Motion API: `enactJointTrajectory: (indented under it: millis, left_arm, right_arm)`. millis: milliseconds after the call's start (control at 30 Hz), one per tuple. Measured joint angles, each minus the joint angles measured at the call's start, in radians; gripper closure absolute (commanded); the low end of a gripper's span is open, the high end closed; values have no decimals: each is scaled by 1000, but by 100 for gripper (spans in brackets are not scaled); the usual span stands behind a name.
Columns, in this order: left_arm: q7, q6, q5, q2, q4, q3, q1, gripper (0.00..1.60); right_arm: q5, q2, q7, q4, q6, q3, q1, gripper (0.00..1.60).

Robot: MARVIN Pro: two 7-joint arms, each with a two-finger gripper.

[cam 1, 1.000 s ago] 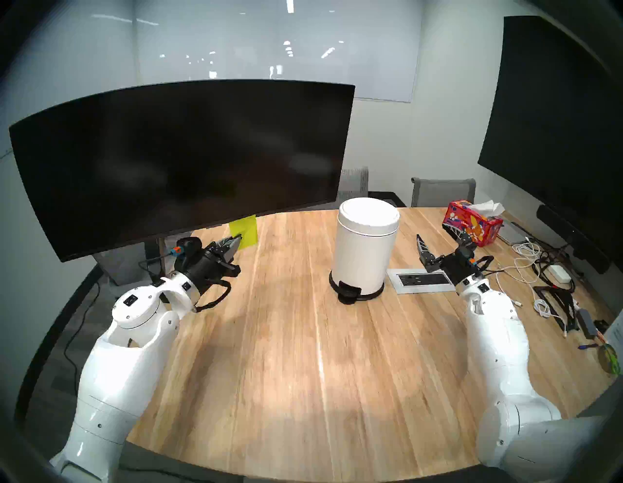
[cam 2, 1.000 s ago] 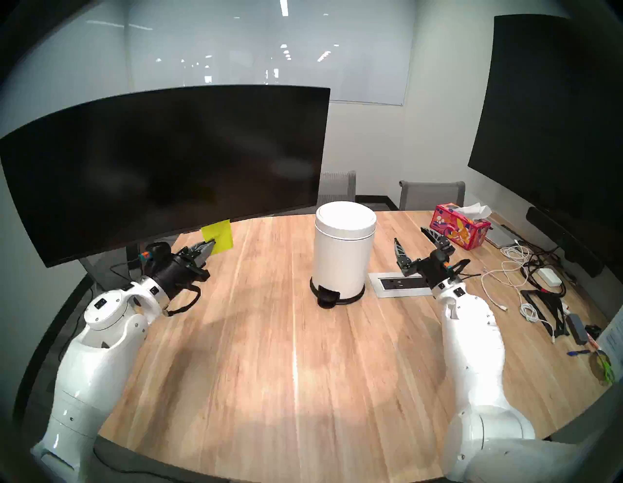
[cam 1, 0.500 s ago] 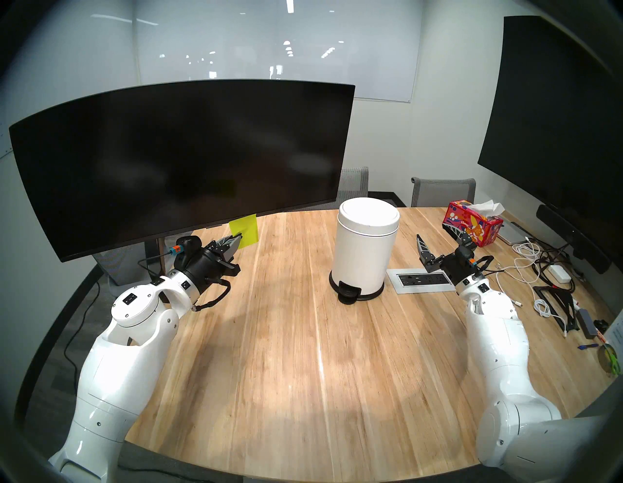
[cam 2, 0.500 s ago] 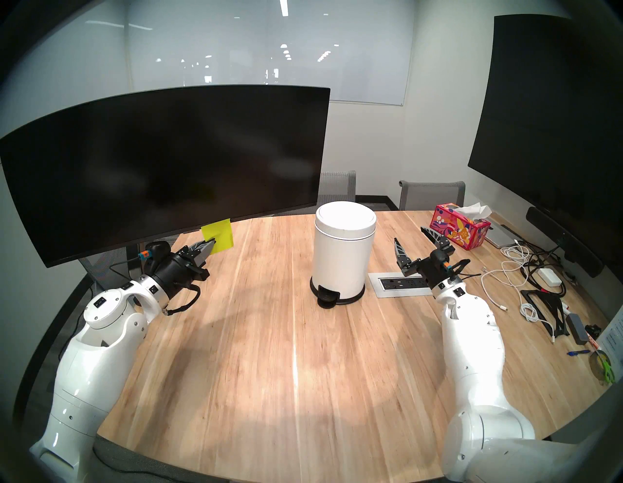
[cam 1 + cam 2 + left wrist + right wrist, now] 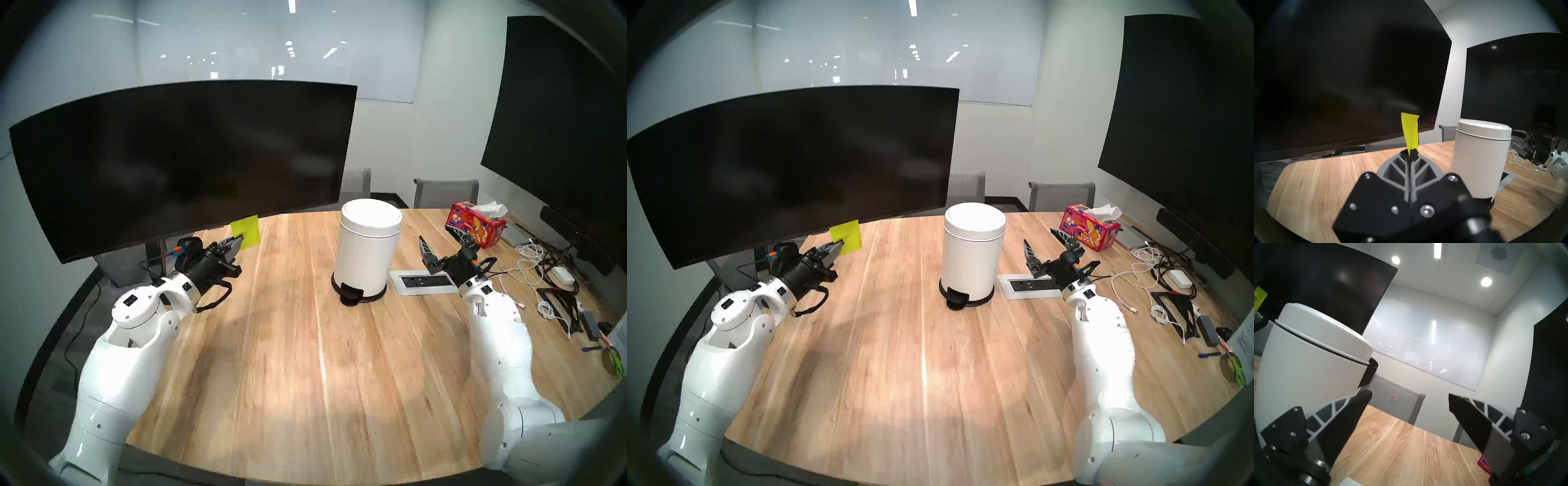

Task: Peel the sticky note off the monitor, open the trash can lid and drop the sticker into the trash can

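**Left end effector pinching sticky note at monitor's lower edge; bin lid down**

- Left end effector (image 5: 240, 240): fingers pressed together on the lower-left corner of the sticky note (image 5: 247, 231). Wrist view confirms it, with the note (image 5: 1410, 130) running from the fingertips up to 12 o'clock.
- Note's top edge meets the bottom bezel of the monitor (image 5: 183, 159). Can't tell whether it is stuck there or already free; the contact line is too small and dark in every view.
- Head view: note sits at about 10 o'clock from the trash can (image 5: 366, 247), well apart from it.
- Trash can upright on the counter (image 5: 305, 356), centre-rear. Trash can lid (image 5: 371, 213) seated flat, closed. Black pedal faces the robot at 6 o'clock of the can.
- Right end effector (image 5: 444, 242): fingers spread wide, nothing between them, at 3 o'clock of the can, near but not touching. Its wrist view shows the can (image 5: 1310, 361) at 9 o'clock and only counter and a chair in the gap.
- Tissue box (image 5: 475, 229) just past the right fingertips at 1 o'clock. Power outlet panel (image 5: 424, 281) is set in the counter between can and right wrist.
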Motion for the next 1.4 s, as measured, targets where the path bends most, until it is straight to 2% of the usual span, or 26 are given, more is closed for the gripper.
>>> enactJointTrajectory:
  millis: [267, 533, 733, 1000, 1233, 1400]
  left_arm:
    - [3, 0, 0, 0, 0, 0, 0, 160]
    - [4, 0, -1, 1, 1, 0, 0, 160]
    - [4, 0, -2, 1, 1, 0, -1, 160]
    - [5, 0, -2, 2, 1, 1, -1, 160]
    - [5, 0, -3, 2, 1, 1, -1, 160]
    - [5, 0, -3, 3, 1, 1, -1, 160]
  right_arm:
    - [18, 17, 44, 6, 10, 15, 1, 0]
    - [67, 40, 127, -51, 93, 45, -11, 0]
    - [123, 67, 225, -126, 187, 78, -45, 0]
    - [194, 116, 373, -220, 339, 140, -127, 0]
    - [280, 163, 508, -247, 466, 174, -182, 0]
    - [329, 189, 595, -249, 524, 185, -197, 0]
